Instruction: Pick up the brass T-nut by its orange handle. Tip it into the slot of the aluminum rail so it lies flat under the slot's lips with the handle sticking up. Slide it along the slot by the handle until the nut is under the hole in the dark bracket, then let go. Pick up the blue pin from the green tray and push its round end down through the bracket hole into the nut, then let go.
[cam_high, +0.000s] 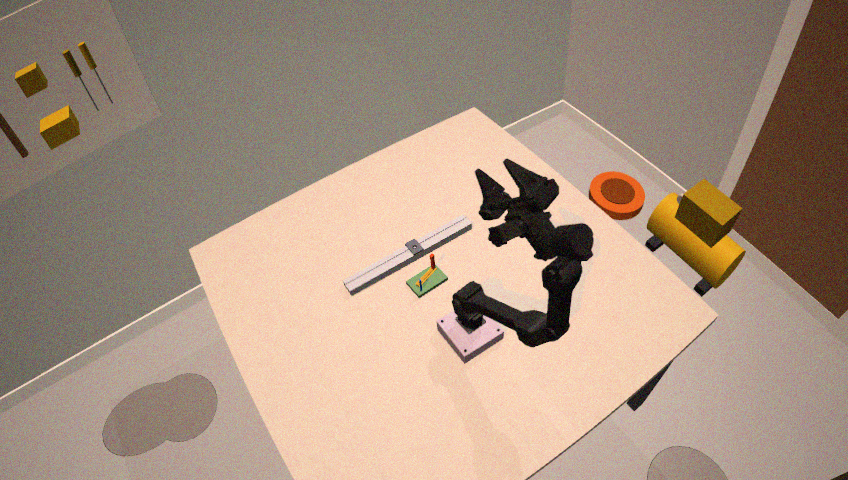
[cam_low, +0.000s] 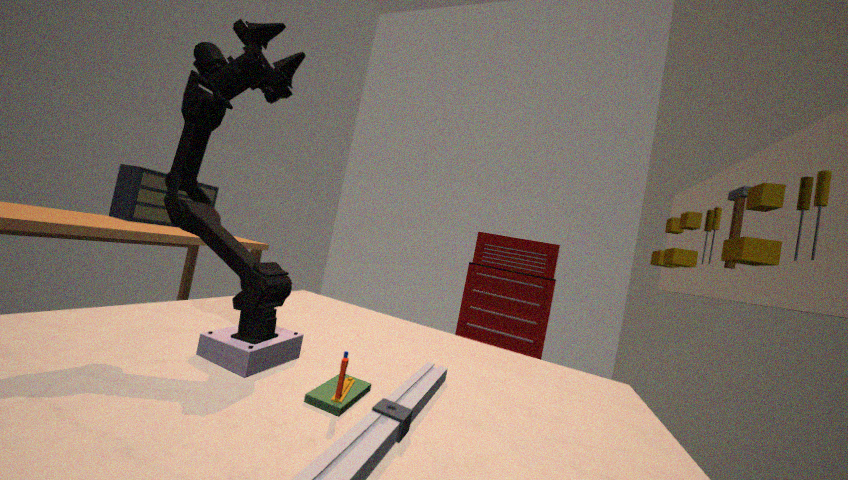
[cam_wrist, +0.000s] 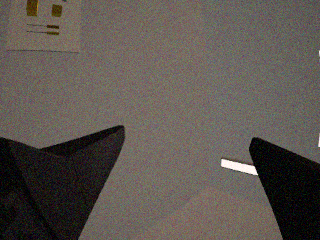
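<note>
We have the hand (cam_high: 492, 165) (cam_low: 293, 39) (cam_wrist: 188, 138) up in the air, well apart from the green tray (cam_high: 439, 278) (cam_low: 324, 392), its two fingers spread wide with nothing between them. In the wrist view we see both fingertips with a good gap between them and the wall behind.

We find the orange handle (cam_high: 432, 262) (cam_low: 340, 378) standing upright at the tray, beside a yellow strip (cam_high: 426, 275) (cam_low: 349, 386) that lies slantwise there. The brass nut is too small for us to make out clearly, so we cannot tell just how it sits. At the tray we also see the blue pin (cam_high: 420, 284) (cam_low: 345, 354), near the strip's other end from the handle; in the exterior view only its top shows above the handle.

Just beside the tray, on the tabletop (cam_high: 333, 368) (cam_low: 505, 416), lies the long metal rail (cam_high: 380, 270) (cam_low: 425, 380). The dark bracket (cam_high: 410, 243) (cam_low: 402, 412) sits across the rail, near the tray, and we can see the hole in its top. We see no handle sticking up from the rail.

Across the tray from the rail is the pale purple base (cam_high: 455, 336) (cam_low: 226, 356). Our black arm (cam_high: 557, 297) (cam_low: 193, 148) rises from it, bent at its joints, and holds the hand far above the tray's level.
</note>
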